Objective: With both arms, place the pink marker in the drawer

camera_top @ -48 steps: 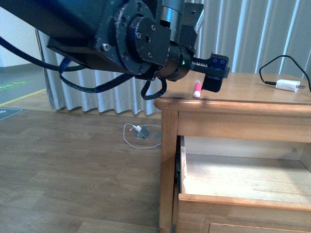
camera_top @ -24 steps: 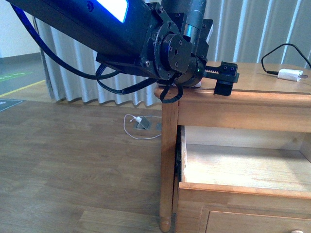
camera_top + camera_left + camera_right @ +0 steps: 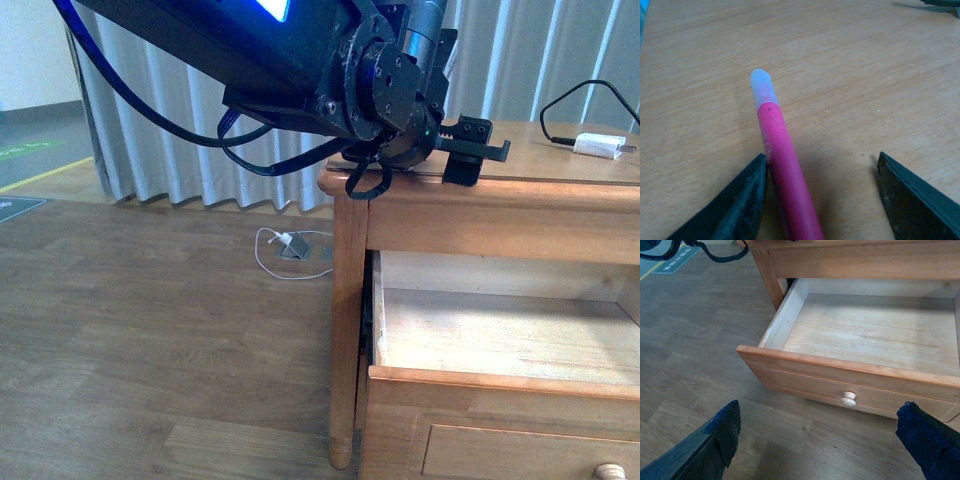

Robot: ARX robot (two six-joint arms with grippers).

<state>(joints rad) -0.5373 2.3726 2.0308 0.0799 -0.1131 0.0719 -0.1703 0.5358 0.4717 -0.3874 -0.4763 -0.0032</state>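
Pink marker [image 3: 785, 175] lies flat on the table [image 3: 840, 60], between the fingers of the left claw [image 3: 822, 162] but off-centre: it touches or sits just beside one finger [image 3: 747, 195] and is well apart from the other, at an angle to both.

Risks:
- Closing now likely shoves or rolls it before the grip bites, so the hold comes out skewed or pinches one end.
- It's round and near the table's front edge, so it could roll off onto the floor [image 3: 150, 330].

Left claw is spread wide, low on the tabletop, holding nothing. Right claw [image 3: 818, 422] is also wide and empty, hovering in front of the open drawer [image 3: 850, 371], well back from its knob [image 3: 848, 399].
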